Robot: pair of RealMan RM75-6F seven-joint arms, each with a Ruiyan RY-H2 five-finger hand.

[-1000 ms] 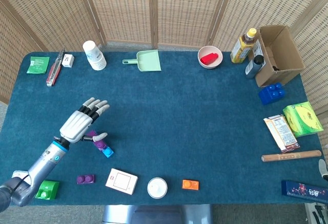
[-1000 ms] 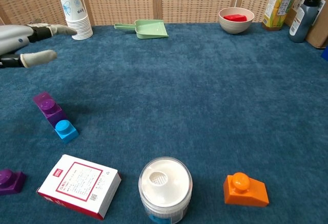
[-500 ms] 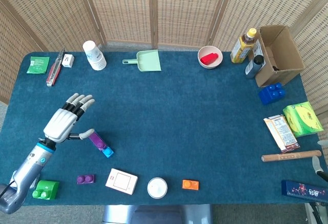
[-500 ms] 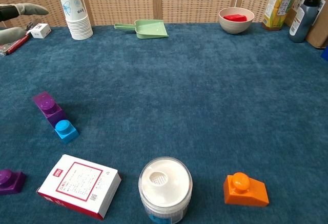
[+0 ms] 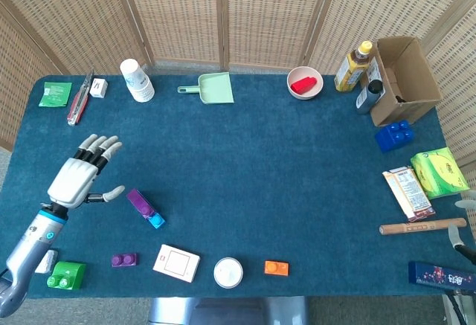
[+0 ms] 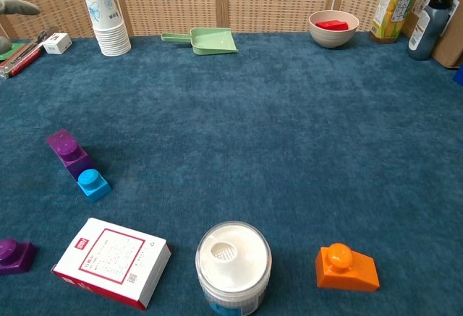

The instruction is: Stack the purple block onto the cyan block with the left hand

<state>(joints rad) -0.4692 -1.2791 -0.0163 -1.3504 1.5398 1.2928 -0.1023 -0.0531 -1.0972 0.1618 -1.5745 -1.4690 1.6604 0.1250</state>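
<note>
Purple plastic block (image 5: 138, 201) rests partly on cyan block (image 5: 155, 220), just right of our left hand (image 5: 74, 178), fingers spread, holding nothing.

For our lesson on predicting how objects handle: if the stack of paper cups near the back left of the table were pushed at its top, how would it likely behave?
The stack of paper cups is tall and narrow and leans slightly, so a push up high would probably tip it. Being paper, it likely weighs little and would skid or topple easily. Once down, the tapered cups might roll in a curve across the blue cloth.

purple block (image 6: 68, 150) overlapping cyan block (image 6: 92, 183), tilted
</note>
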